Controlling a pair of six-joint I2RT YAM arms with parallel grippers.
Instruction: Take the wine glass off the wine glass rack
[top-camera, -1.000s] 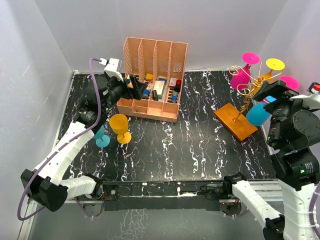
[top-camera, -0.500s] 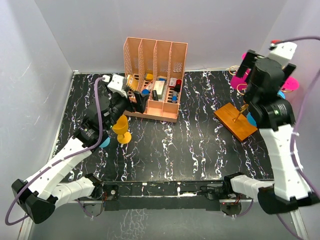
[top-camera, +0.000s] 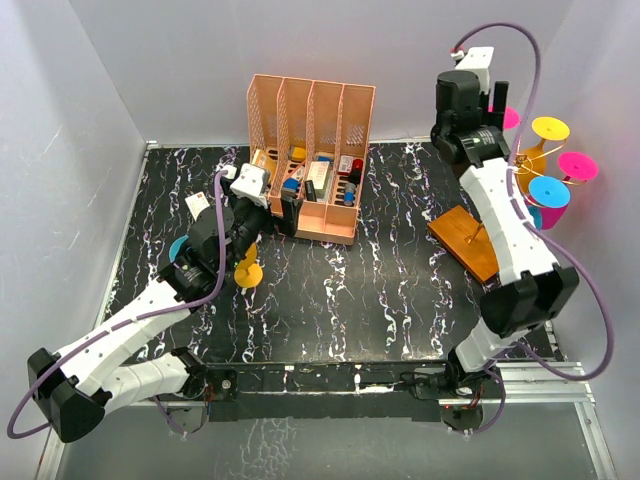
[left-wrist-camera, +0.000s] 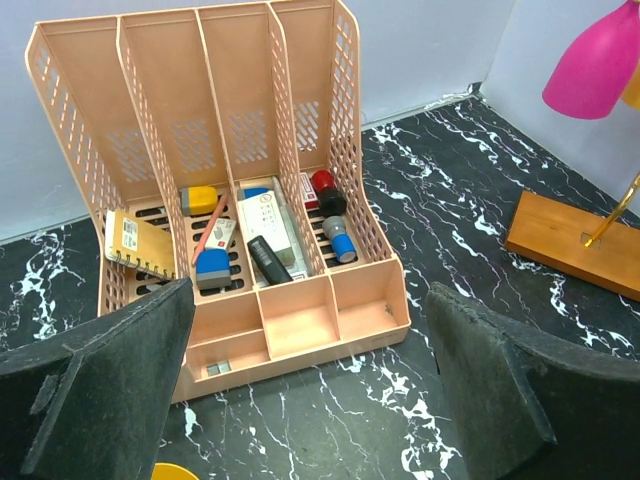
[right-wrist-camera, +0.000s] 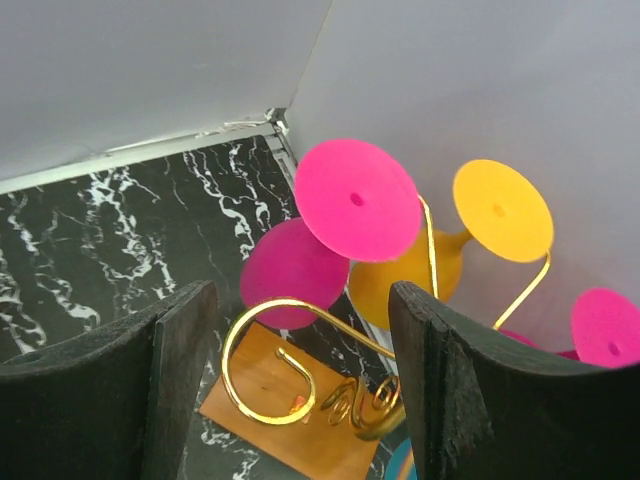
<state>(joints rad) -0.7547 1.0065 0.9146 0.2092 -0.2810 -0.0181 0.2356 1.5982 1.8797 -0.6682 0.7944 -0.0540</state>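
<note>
The right arm has swung off the right edge of the surface (top-camera: 380, 290) and come down over the far right corner, while the left arm has drawn back toward the near side and now lies lower, in front of the organizer (left-wrist-camera: 350, 150). The right pincer (right-wrist-camera: 300, 290) is released, its jaws apart with nothing between them. From the wrist it looks down on the wine glass rack (right-wrist-camera: 275, 335), whose gold wire rises from a wooden base (top-camera: 462, 240) close to the right edge, toward the far right corner. Four glasses hang on the rack upside down: a pink wine glass (right-wrist-camera: 357, 200) nearest the pincer, a yellow wine glass (right-wrist-camera: 502, 210) just beside it, then a second pink glass (top-camera: 578, 165) and a hanging blue glass (top-camera: 548, 192) further toward the right edge. None of them touches the fingers (right-wrist-camera: 180, 370). The left pincer (left-wrist-camera: 310, 295) is released too, jaws wide, facing the peach-pink organizer, which stands at the middle of the far edge with a notebook, pens and small items in its slots. An orange glass (top-camera: 243, 272) stands on the surface right under the left arm, and a standing blue glass (top-camera: 178, 247) shows only in part behind that arm, nearer the left edge.
</note>
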